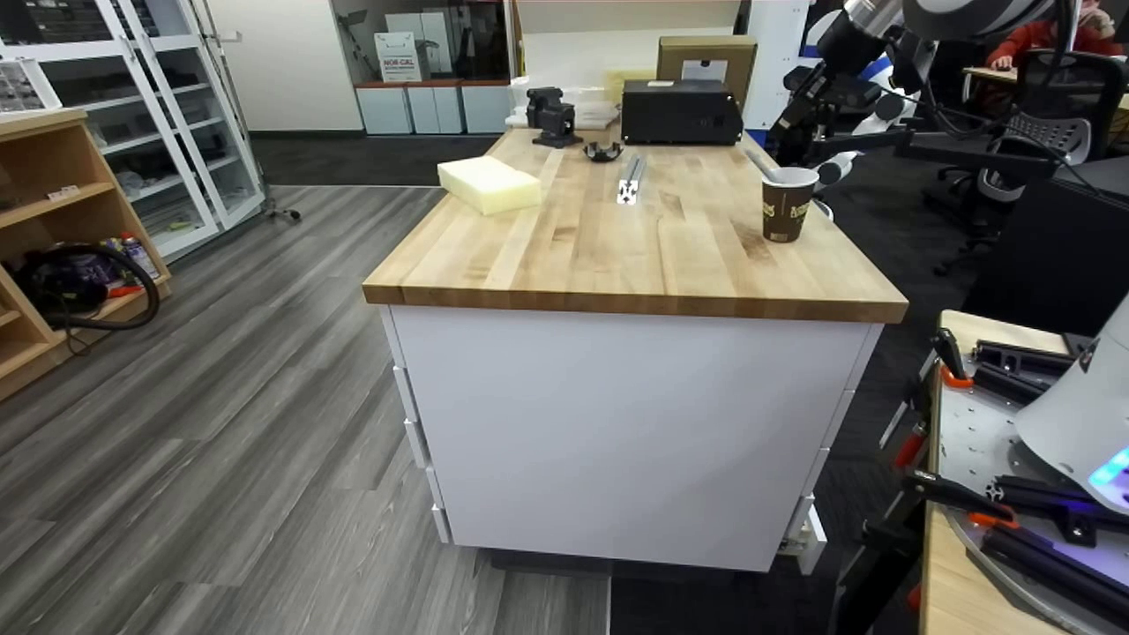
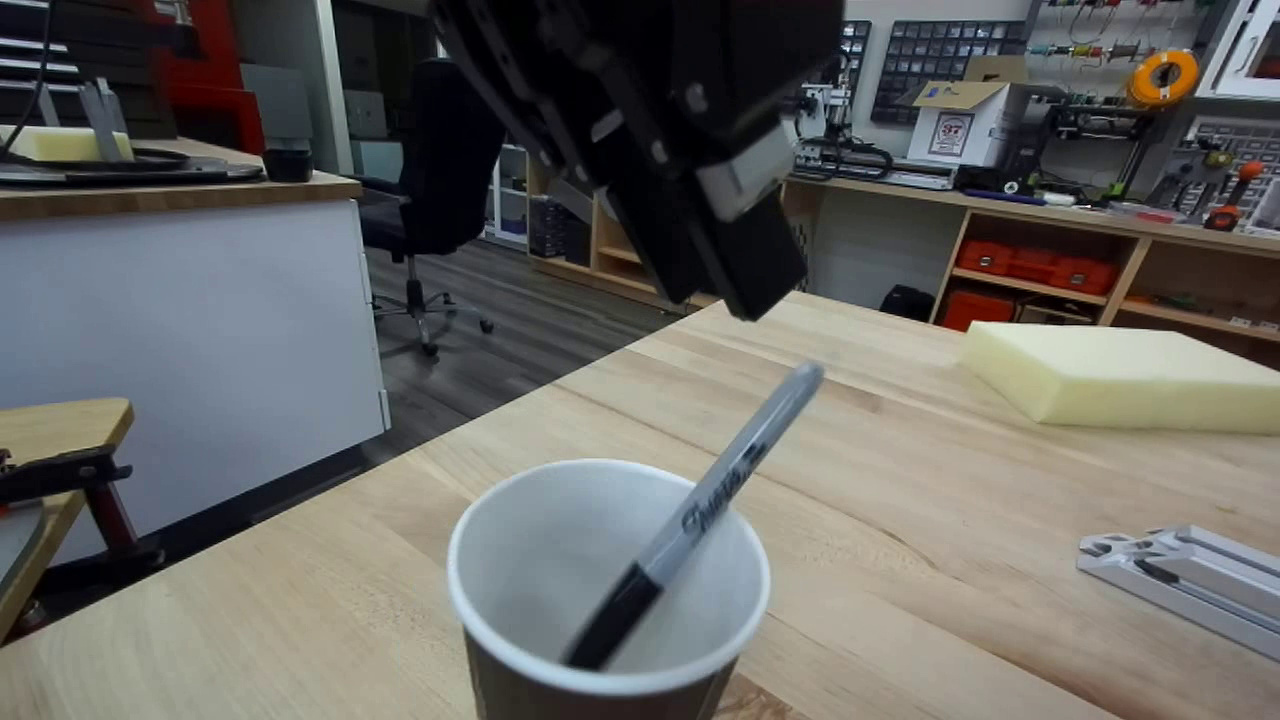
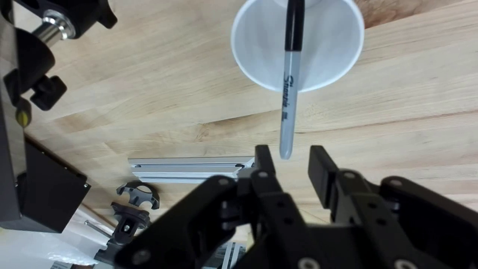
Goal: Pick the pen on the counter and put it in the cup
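Pen (image 3: 291,74) in cup (image 3: 332,46), jaws apart, cup's print (image 1: 783,212) only in an exterior view

Up and to the right of the cup (image 1: 784,212) in an exterior view, the arm (image 1: 968,14) is smooth and whitish grey, with a shiny silver collar (image 1: 873,13) and a black cable (image 1: 1072,31) hanging alongside. Closer to the cup, the gripper (image 3: 290,151) is matt black: jointed links (image 3: 183,222), slab-shaped fingers (image 3: 322,172), small dark holes (image 3: 288,220), pale round screw heads (image 3: 308,263). A light grey block (image 2: 745,172) stands out on it. Lower right of the cup, the white base (image 1: 1080,414) shows a glowing blue strip (image 1: 1110,468).
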Action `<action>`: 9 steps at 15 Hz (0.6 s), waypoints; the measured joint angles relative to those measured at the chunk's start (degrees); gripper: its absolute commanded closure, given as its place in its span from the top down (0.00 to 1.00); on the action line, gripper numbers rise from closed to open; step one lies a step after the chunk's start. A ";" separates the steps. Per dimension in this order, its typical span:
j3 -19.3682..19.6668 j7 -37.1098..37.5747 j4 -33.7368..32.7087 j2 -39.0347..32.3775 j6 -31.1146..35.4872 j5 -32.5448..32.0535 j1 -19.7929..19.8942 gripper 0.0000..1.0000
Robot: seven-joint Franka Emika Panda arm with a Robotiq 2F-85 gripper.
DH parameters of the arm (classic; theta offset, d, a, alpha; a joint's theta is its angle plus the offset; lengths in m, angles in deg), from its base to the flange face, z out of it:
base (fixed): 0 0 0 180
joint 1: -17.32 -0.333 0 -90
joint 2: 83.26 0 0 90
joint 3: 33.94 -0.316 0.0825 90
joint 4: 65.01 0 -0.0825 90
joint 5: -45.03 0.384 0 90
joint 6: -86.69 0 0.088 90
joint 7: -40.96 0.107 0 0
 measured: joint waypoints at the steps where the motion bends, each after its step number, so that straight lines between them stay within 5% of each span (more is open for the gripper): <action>1: 0.36 -0.09 0.00 0.00 0.10 0.15 -0.29 0.69; 5: 1.56 -0.43 0.00 0.00 0.49 0.64 -1.24 0.96; 7: 1.94 -0.72 0.00 0.02 0.56 0.80 -1.51 1.00; 8: 2.00 -0.91 0.00 0.03 0.56 0.87 -1.52 0.91; 9: 1.97 -0.93 0.00 -0.02 0.53 0.87 -1.47 0.97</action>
